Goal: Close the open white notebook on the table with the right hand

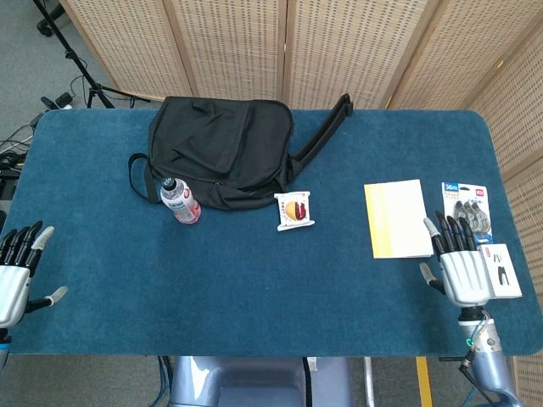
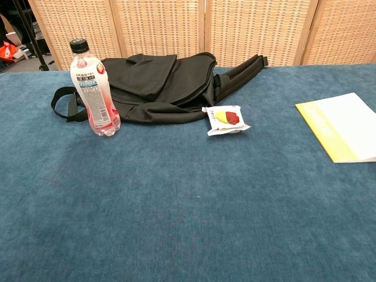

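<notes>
The white notebook (image 1: pixel 398 218) with a yellow spine strip lies flat and closed on the blue table, right of centre; in the chest view the notebook (image 2: pixel 342 126) sits at the right edge. My right hand (image 1: pixel 459 264) hovers open, fingers spread, just right of and nearer than the notebook, apart from it. My left hand (image 1: pixel 17 270) is open at the table's near left edge. Neither hand appears in the chest view.
A black bag (image 1: pixel 223 150) lies at the back centre, a clear bottle (image 1: pixel 180 201) stands in front of it, and a snack packet (image 1: pixel 294 210) lies mid-table. A blister pack (image 1: pixel 466 210) and a small white box (image 1: pixel 501 270) lie by the right hand.
</notes>
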